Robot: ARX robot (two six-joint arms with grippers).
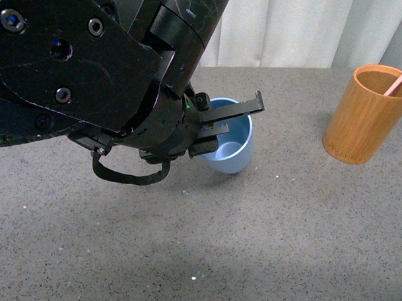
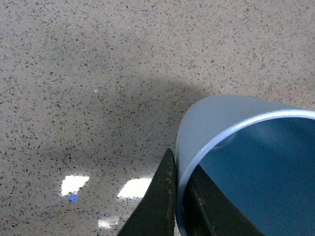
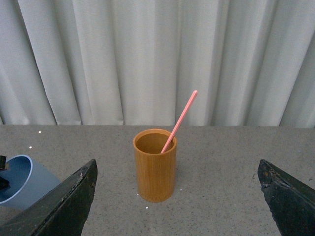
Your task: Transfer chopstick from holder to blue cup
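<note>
The right pincer (image 3: pixel 176 162) is wide open, with nothing in it. It sits well back from the round orange-brown bamboo holder (image 3: pixel 155 172), which shows between its two dark fingers (image 3: pixel 64 201). The step in hand looks like handling the blue cup with the left pincer. To take the thin pink chopstick later, the right pincer should go to the part of the stick that pokes out above the rim. It should close on it softly and pull it up along its lean. A pull to the side could tip the holder over.

The left pincer (image 1: pixel 234 125) is closed on the wall of the light blue plastic cup (image 1: pixel 237 152), one finger inside and one outside. The blue cup looks tipped a little, near the middle of the grey speckled desk (image 1: pixel 270 240). The cup should be held steady so the stick can drop in.

The chopstick is one straight, skinny stick, pink all along. It stands in the holder, leaning on the rim, with its top part out in the air. The holder is well apart from the cup, toward the robot's right.
</note>
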